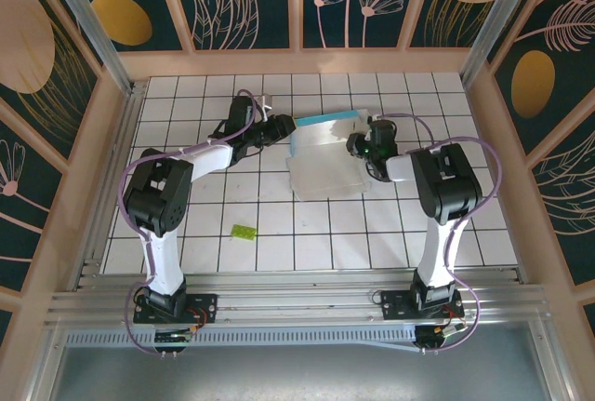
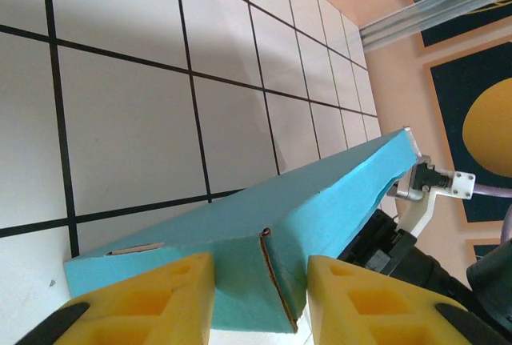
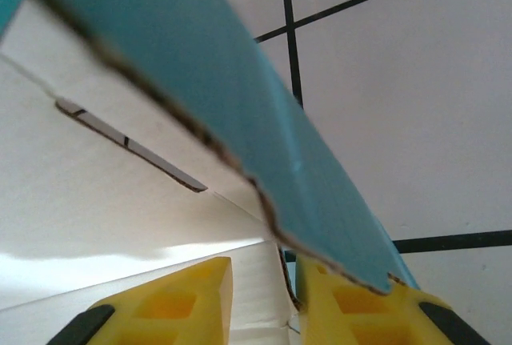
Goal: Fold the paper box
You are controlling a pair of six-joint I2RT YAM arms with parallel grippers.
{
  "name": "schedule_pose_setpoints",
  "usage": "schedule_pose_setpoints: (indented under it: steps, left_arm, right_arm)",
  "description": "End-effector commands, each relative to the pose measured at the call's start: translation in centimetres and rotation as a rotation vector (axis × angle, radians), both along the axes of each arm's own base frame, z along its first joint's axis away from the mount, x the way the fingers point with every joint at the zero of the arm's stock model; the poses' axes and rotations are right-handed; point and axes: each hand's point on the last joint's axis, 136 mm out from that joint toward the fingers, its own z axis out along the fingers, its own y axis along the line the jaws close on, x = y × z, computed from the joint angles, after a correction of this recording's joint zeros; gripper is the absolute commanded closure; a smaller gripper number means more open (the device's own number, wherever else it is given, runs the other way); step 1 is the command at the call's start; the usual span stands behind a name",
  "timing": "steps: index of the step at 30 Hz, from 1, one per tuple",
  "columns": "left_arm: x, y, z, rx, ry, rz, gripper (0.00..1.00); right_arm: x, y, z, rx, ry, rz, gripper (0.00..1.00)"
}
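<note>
The left gripper (image 2: 260,301) is sitting at the bottom of its wrist view with its yellow fingers (image 2: 144,301) standing apart, and a turquoise panel of the paper box (image 2: 320,209) is filling the gap between them; I cannot tell whether they are actually pinching it. That panel is running up toward the right of the frame, tilted above the white tiled table (image 2: 120,121). The right gripper (image 3: 264,305) is likewise showing a gap between its yellow fingers (image 3: 164,305), with white card lying in it and a turquoise flap crossing diagonally over the right-hand finger, so again I cannot say whether it is clamping. From above, the box (image 1: 325,164) is lying in the upper middle of the frame, white side up, a turquoise strip along its top edge. The left gripper (image 1: 277,129) is meeting its upper left corner and the right gripper (image 1: 364,148) its right edge. A small lime-green piece (image 1: 244,231) is lying well apart, lower left of the box.
</note>
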Motion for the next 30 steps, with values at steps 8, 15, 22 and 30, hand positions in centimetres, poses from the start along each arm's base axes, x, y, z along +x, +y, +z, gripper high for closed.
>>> schedule_pose_setpoints:
  steps: [8,15,22,30]
  left_arm:
    - [-0.8,-1.2,1.0,-0.023,-0.011,-0.042,0.65]
    - [-0.7,-1.2,1.0,-0.025,-0.01,-0.039,0.65]
    - [-0.7,-1.2,0.9,-0.023,-0.007,-0.037,0.65]
    - [-0.6,-1.1,0.8,-0.017,-0.005,-0.036,0.65]
  right_arm:
    - [-2.1,2.5,0.1,-0.412,-0.172,0.093,0.8]
    - [-2.6,3.5,-0.8,-0.568,-0.191,0.168,0.81]
    - [-3.4,4.3,1.8,-0.511,-0.221,0.182,0.74]
    - [-5.0,2.5,9.5,-0.274,-0.308,0.199,0.45]
